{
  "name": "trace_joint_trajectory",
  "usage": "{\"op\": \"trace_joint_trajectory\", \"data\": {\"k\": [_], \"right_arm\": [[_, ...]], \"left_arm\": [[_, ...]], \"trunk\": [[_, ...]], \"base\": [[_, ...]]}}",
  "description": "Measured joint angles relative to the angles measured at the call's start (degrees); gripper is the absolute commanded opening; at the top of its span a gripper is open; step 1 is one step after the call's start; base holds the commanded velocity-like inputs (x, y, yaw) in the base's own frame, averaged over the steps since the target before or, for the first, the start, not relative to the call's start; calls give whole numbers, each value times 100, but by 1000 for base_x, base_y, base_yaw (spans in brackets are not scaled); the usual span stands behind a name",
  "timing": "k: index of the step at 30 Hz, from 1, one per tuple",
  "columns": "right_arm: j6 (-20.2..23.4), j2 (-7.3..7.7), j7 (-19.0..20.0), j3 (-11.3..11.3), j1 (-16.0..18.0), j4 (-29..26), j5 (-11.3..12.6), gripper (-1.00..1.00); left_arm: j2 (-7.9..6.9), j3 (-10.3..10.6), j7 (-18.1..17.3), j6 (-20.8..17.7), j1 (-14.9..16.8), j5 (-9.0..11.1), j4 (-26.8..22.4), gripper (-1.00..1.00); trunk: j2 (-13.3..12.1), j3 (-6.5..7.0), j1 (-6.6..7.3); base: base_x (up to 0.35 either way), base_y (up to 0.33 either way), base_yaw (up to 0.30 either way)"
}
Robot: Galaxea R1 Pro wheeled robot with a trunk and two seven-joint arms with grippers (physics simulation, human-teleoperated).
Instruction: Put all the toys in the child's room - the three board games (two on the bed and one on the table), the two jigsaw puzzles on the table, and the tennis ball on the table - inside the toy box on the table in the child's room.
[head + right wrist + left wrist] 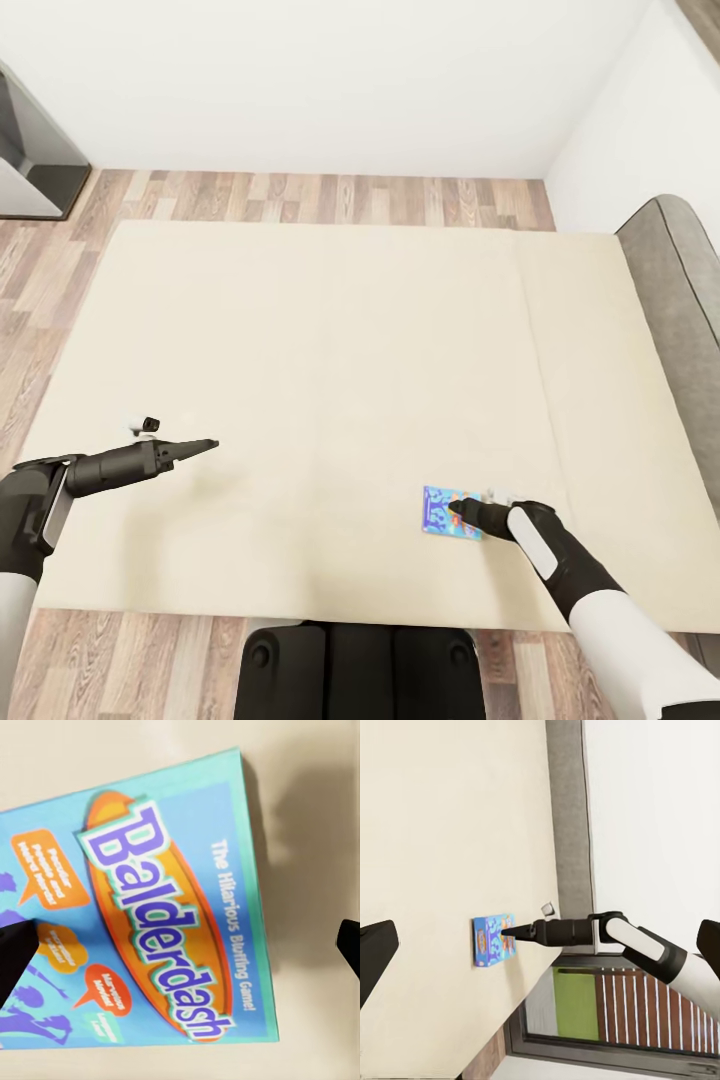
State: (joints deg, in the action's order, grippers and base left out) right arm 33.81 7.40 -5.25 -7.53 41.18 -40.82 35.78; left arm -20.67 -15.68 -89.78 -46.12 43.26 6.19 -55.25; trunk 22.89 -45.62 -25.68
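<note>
At the far left of the head view, a dark-grey unit (pixel 35 150) is seen against the white wall (pixel 330 80), standing on the wood-plank floor (pixel 300 198). The left claw (pixel 205 443) is held out over the left part of the beige mattress of the bed (pixel 330 350), with nothing in it; its fingers appear drawn together to a point in the head view, though in the left wrist view two dark fingertips (pixel 375 952) are seen set wide apart, so it is open. Further right, near the front edge of the mattress, the blue Balderdash board game (pixel 440 510) lies flat. The right claw (pixel 462 512) is positioned directly over the box, its tips at the box's top face; in the right wrist view the fingers are spread, one over the box face and one off its side, not closed on it. At the far right, the grey headboard (pixel 680 260) is seen.
</note>
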Motion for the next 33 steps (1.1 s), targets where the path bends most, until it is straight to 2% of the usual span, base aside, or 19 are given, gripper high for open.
{"op": "trace_joint_trajectory", "data": {"k": [14,33], "right_arm": [[31,94,-1,-6,0,-25,-10,100],[-102,73,3,-15,0,98,17,100]], "left_arm": [[-1,1,0,3,0,1,1,100],[-1,0,0,3,0,3,2,100]], "trunk": [[0,0,0],[0,43,0]], "base": [[0,29,0],[0,2,0]]}}
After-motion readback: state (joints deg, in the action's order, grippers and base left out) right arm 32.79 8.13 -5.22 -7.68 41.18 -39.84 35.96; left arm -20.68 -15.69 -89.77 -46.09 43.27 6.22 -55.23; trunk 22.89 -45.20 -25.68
